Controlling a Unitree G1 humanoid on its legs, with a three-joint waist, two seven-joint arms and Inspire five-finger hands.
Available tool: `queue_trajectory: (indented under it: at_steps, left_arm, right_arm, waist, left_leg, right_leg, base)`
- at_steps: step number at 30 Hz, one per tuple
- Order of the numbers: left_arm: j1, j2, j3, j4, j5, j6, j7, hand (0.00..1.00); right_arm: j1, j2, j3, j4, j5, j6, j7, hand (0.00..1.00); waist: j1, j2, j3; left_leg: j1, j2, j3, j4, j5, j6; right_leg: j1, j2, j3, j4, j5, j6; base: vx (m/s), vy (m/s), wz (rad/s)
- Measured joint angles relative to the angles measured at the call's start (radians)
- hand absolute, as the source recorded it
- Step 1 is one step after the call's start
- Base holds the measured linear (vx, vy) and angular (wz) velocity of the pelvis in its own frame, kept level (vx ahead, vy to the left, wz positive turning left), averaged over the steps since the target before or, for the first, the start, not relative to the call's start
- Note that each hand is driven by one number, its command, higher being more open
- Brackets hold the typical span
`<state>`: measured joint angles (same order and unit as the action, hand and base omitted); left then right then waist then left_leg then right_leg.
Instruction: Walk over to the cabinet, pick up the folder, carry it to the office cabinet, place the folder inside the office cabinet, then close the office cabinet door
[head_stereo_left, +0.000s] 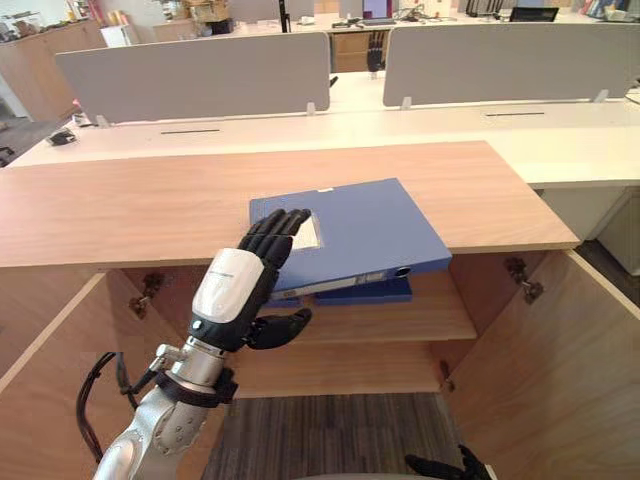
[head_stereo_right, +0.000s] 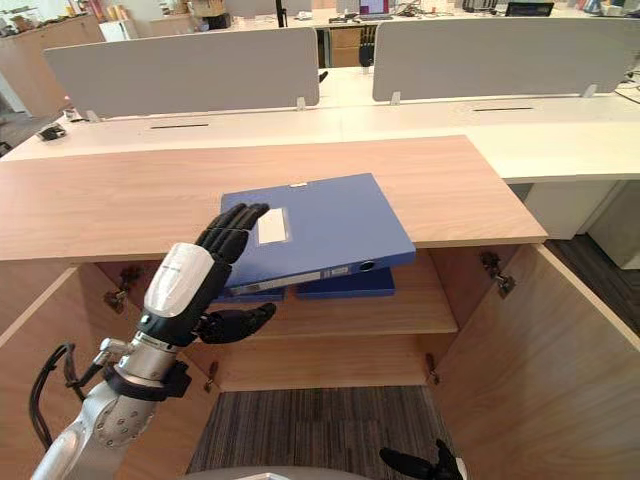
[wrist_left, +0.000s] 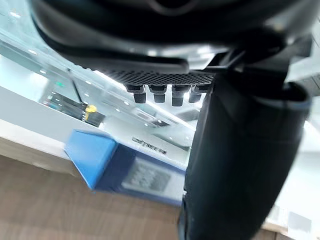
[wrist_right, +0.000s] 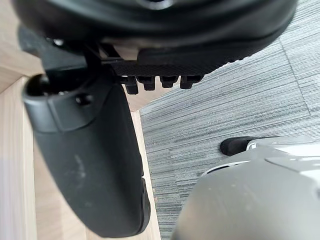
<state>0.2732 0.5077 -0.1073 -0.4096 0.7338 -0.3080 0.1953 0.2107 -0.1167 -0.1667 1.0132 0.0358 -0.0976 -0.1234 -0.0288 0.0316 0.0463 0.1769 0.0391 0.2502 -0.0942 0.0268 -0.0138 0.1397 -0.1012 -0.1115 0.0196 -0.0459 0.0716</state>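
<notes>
Wood-grain panels make up the cabinet (head_stereo_left: 150, 210) in the left eye view, and both of its doors (head_stereo_left: 560, 370) stand swung open. The blue folder (head_stereo_left: 370, 225) lies flat on the cabinet's top, skewed, with its spine edge jutting out past the front lip. The left hand (head_stereo_left: 235, 290) reaches for it from below the lip. Its fingers (head_stereo_left: 275, 232) hover fairly straight in front of the cover by the white label, while its thumb (head_stereo_left: 285, 325) sticks out under the overhang, apart from the folder. Inside the cabinet, the upper shelf (head_stereo_left: 400, 320) holds a second, darker blue folder (head_stereo_left: 365, 293) lying flat near the shelf's front edge. The right hand (head_stereo_left: 445, 466) hangs low over the grey carpet (head_stereo_left: 330, 435), fingers loose, holding nothing.

From the right eye view, the darker blue folder sits directly beneath the overhanging one, with a gap between them. Grey desk dividers (head_stereo_right: 180, 70) stand behind the cabinet.

In the left wrist view, the folder's blue corner shows between the row of fingers and the thumb, resting on the wooden top.

Carpet shows past the right hand's uncurled fingers in the right wrist view, with a pale wood panel (wrist_right: 15, 165) beside them.
</notes>
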Motion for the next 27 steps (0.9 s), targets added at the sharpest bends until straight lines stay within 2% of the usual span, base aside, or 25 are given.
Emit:
queue_trajectory:
  at_steps: [2, 3, 7, 14, 20, 27]
  left_arm:
    - [-0.012, 0.000, 0.000, 0.035, 0.019, 0.017, 0.000, 1.00]
    - [-0.013, 0.000, 0.000, 0.056, 0.038, 0.036, 0.000, 0.00]
    - [-0.013, -0.005, 0.000, 0.077, 0.087, 0.077, 0.000, 0.00]
    - [-0.049, -0.050, 0.031, 0.032, 0.114, 0.079, 0.039, 0.00]
    - [-0.054, -0.106, 0.070, -0.034, 0.115, 0.065, 0.035, 0.00]
    - [0.031, -0.212, 0.079, -0.166, -0.029, 0.032, -0.015, 0.00]
  right_arm:
    - [-0.002, 0.000, 0.008, -0.001, 0.000, 0.000, 0.002, 1.00]
    - [-0.003, 0.000, 0.008, -0.004, 0.000, 0.000, 0.004, 1.00]
    - [-0.003, 0.002, 0.008, -0.005, 0.000, 0.000, 0.007, 1.00]
    - [-0.005, 0.004, 0.008, -0.024, 0.001, 0.000, 0.018, 1.00]
    - [-0.001, 0.013, 0.008, -0.077, 0.011, 0.000, 0.019, 1.00]
    - [0.052, 0.073, 0.018, -0.416, 0.061, -0.006, 0.015, 1.00]
  waist:
    - [-0.006, 0.000, 0.000]
    - [-0.009, -0.001, 0.000]
    - [-0.010, -0.004, 0.002]
    - [-0.010, -0.012, -0.006]
    - [-0.011, -0.011, -0.009]
    - [-0.013, -0.018, -0.005]
  left_leg:
    - [0.001, 0.001, 0.001, 0.000, 0.000, 0.000]
    - [0.001, 0.001, 0.002, 0.000, 0.000, 0.000]
    - [0.001, 0.001, 0.005, 0.000, -0.004, 0.000]
    - [-0.001, -0.001, 0.008, 0.000, -0.010, -0.001]
    - [-0.005, 0.002, 0.030, 0.000, -0.017, -0.005]
    - [-0.020, 0.001, 0.041, 0.005, -0.020, -0.002]
  right_leg:
    - [0.000, 0.001, 0.001, -0.001, 0.000, -0.001]
    - [0.000, 0.001, 0.001, -0.002, 0.000, -0.002]
    - [-0.001, 0.001, 0.005, -0.010, 0.001, -0.002]
    - [0.000, 0.001, 0.007, -0.024, 0.003, 0.000]
    - [-0.011, 0.003, 0.030, -0.026, 0.007, 0.003]
    - [-0.032, 0.004, 0.041, -0.023, 0.011, 0.005]
  base:
    - [0.00, 0.000, 0.00]
    - [0.00, 0.000, 0.00]
    - [-0.01, -0.004, -0.01]
    - [0.00, 0.000, 0.00]
    - [0.00, -0.015, -0.11]
    - [0.00, -0.012, -0.04]
